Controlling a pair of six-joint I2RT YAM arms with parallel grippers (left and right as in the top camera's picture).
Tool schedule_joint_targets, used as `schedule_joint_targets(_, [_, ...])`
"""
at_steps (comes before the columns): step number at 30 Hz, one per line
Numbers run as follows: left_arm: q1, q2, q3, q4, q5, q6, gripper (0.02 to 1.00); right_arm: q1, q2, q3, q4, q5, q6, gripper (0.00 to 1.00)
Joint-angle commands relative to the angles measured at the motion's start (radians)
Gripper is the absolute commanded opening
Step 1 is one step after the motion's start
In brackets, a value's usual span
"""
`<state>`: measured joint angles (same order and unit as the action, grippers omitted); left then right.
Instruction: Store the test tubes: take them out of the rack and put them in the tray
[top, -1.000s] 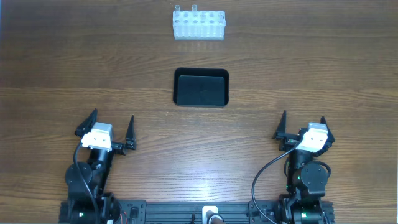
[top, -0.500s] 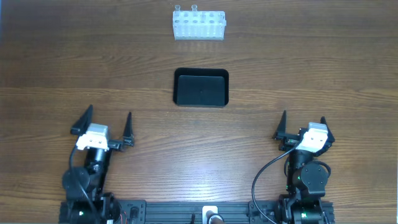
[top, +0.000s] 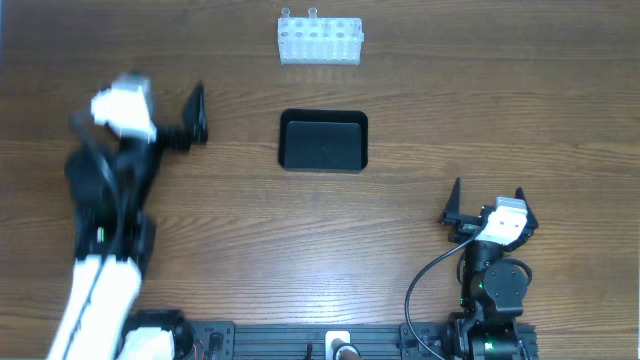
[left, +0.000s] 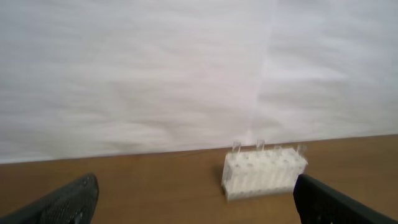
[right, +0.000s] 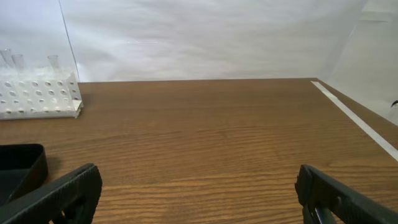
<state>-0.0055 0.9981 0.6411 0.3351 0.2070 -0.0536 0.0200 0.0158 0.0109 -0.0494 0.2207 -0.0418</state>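
Zero tubes stored yet. From above, tubes (top: 312, 14) stand in the rack (top: 320, 45) and the tray (top: 323, 145) lies bare. My left gripper (left: 196, 186) gapes wide and empty, facing the rack. My right gripper (right: 198, 177) gapes empty too.

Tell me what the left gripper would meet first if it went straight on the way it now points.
Probably the test tube rack: it stands ahead of the left gripper, a little off centre, with only bare table between. Depth is unclear.
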Motion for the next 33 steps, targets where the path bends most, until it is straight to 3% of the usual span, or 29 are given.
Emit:
schedule_joint_targets(1, [-0.063, 0.277, 0.203, -0.01, 0.005, -0.033, 1.0, -0.007, -0.01, -0.006, -0.001, 0.013, 0.0, 0.993])
schedule_joint_targets(12, [-0.189, 0.74, 0.587, -0.208, -0.145, -0.12, 0.998, -0.007, -0.01, -0.006, -0.001, 0.013, 0.0, 0.989])
schedule_joint_targets(21, [-0.255, 0.919, 0.839, -0.413, -0.236, -0.138, 0.998, -0.007, -0.01, -0.006, -0.001, 0.013, 0.0, 0.991])
schedule_joint_targets(33, [-0.294, 1.097, 1.023, -0.463, -0.326, -0.138, 0.998, -0.007, -0.01, -0.006, -0.001, 0.013, 0.0, 0.991])
